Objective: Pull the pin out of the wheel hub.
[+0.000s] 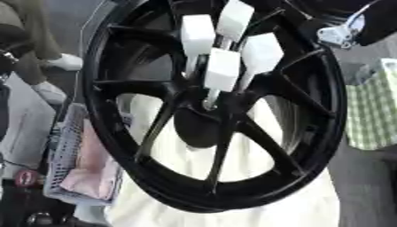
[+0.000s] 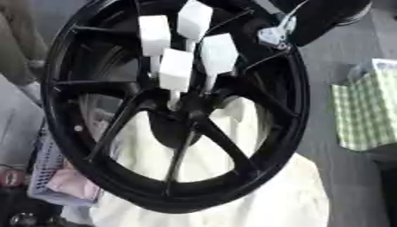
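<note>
A black spoked wheel (image 1: pixel 232 177) stands tilted on a cream cloth (image 1: pixel 256 177). Four white block-headed pins (image 1: pixel 223 71) stand clustered at the wheel hub (image 1: pixel 203 126), their thin shanks entering it. At the upper right corner a dark robot arm part with a silver joint (image 1: pixel 338 34) shows; its hand's state cannot be told. A basket (image 1: pixel 74 173) lies left, a green checked cloth (image 1: pixel 372 111) right.

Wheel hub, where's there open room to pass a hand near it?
Open: the wide gaps between spokes below the hub, over the white cloth. Also grey floor between the rim and checked bag. Crowded: above the hub, where four white pins cluster.
</note>
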You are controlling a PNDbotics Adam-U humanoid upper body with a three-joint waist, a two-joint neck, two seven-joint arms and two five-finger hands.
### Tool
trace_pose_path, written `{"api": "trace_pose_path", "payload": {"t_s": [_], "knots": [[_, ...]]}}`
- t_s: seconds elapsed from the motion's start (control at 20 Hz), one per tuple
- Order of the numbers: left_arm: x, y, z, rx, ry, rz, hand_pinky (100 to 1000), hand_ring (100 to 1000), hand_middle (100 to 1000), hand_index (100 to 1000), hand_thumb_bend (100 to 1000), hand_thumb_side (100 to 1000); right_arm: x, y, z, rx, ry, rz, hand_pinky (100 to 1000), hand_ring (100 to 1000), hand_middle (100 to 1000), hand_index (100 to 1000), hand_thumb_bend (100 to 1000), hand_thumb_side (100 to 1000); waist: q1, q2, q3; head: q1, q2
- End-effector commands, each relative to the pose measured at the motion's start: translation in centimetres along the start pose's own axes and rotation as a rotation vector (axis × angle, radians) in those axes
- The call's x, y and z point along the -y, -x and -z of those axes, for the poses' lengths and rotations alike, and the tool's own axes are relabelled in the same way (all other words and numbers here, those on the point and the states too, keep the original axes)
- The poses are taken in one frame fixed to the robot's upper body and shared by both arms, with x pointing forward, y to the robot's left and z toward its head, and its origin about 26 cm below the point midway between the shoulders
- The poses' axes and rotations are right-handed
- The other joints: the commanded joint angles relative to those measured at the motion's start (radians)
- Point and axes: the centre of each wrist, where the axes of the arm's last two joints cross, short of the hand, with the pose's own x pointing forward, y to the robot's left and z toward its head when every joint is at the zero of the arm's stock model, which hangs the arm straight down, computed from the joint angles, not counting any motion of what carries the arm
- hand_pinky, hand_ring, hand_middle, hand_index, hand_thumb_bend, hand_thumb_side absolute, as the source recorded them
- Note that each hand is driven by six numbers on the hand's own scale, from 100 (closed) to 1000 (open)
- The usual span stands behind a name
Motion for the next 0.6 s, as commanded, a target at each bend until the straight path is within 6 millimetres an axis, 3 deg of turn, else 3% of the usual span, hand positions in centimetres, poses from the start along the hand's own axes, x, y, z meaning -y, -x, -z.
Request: {"api": "trace_pose_path", "payload": {"t_s": [0.05, 0.6], "knots": [[0.18, -0.73, 0.36, 0.03, 0.019, 0.0, 808, 745, 625, 805, 100, 728, 0.34, -0.47, -0.38, -0.054, -0.073, 0.057, 804, 901, 861, 912, 116, 326, 0.006, -0.024, 0.001, -0.003, -0.003], [0.33, -0.73, 0.44, 0.029, 0.031, -0.006, 808, 743, 623, 802, 100, 729, -0.23, -0.69, 0.34, -0.063, -0.104, 0.098, 799, 889, 847, 898, 100, 359, 0.006, -0.022, 0.003, -0.003, 0.0]]}}
